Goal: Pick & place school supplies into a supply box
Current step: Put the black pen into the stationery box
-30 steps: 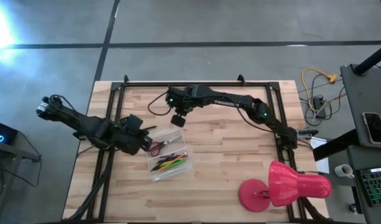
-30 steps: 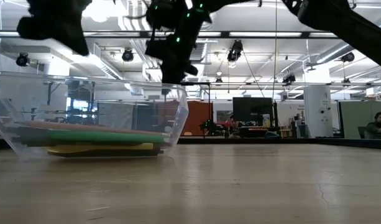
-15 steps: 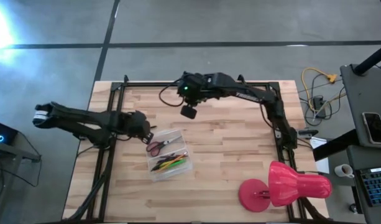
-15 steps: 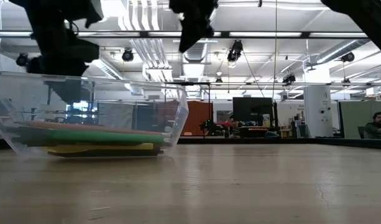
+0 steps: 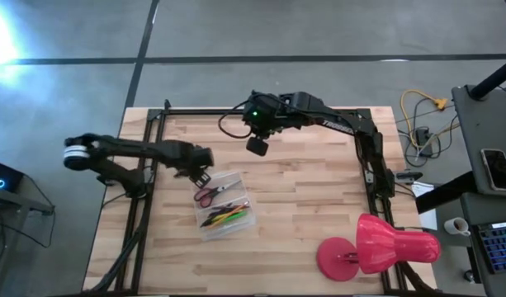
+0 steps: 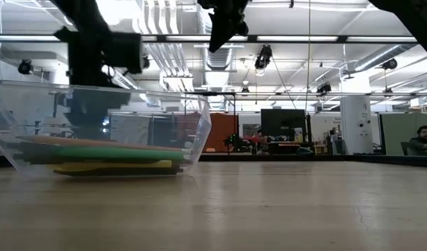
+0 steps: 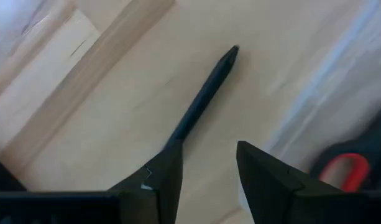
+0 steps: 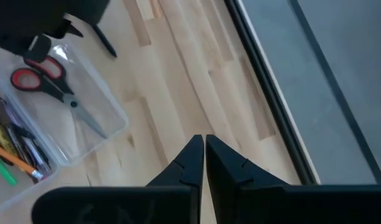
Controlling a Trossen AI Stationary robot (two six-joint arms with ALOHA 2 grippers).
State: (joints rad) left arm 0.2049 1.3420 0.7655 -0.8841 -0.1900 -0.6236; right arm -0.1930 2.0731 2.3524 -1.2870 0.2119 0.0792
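The clear supply box [image 5: 246, 227] lies near the table's middle. It holds red-handled scissors [image 5: 208, 195] and green, yellow and dark pens [image 5: 225, 217]. A dark pen [image 7: 206, 93] lies flat on the wood just outside the box's far left corner. My left gripper [image 7: 209, 155] stands open over that pen's nearer end, beside the box [image 5: 200, 176]. My right gripper [image 5: 257, 148] hangs shut over the table's far middle with nothing in it [image 8: 204, 146]. My left gripper comes at the dark pen nearly straight down, with the pen aslant to its fingers. One fingertip [image 7: 170, 155] covers the pen's nearer end [image 7: 178, 134]. I cannot tell whether it touches the pen. The pen lies flat on the table.
A big pink-red lamp [image 5: 380, 247] lies at the table's near right. A black frame [image 5: 153, 124] runs along the table's left, far and right sides. Bare wood lies between the box and the lamp.
My left gripper has gone from beside the box's left wall toward the far edge and down, and stands at the box's far left corner. My right gripper has risen and gone toward the table's far right. The box and what it holds have kept still.
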